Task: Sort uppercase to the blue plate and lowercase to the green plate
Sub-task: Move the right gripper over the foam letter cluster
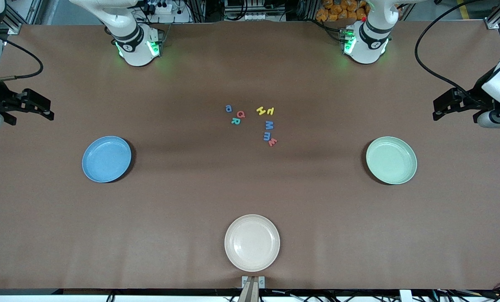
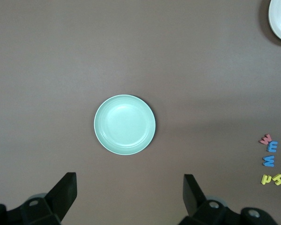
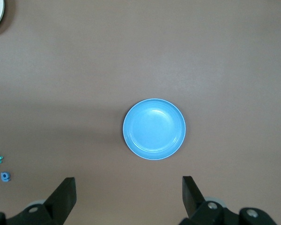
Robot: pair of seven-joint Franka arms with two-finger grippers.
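My left gripper [image 2: 126, 197] and right gripper [image 3: 126, 197] hang with jaws wide at the desk [image 1: 250, 188] ends, nothing between them. Bare brown surface rings the blue plate [image 1: 106, 159], green plate [image 1: 391, 160] and cream plate [image 1: 252, 243]. Only the letters [image 1: 254, 123] crowd together, some touching, mid-desk.

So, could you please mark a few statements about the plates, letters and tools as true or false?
1. The blue plate holds letters. False: nothing lies in it.
2. The red Q touches the teal R. True.
3. The cream plate lies nearest the front camera. True.
4. The left tool grips a letter. False: it hangs open over the table by the green plate.
5. The right tool is open. True.
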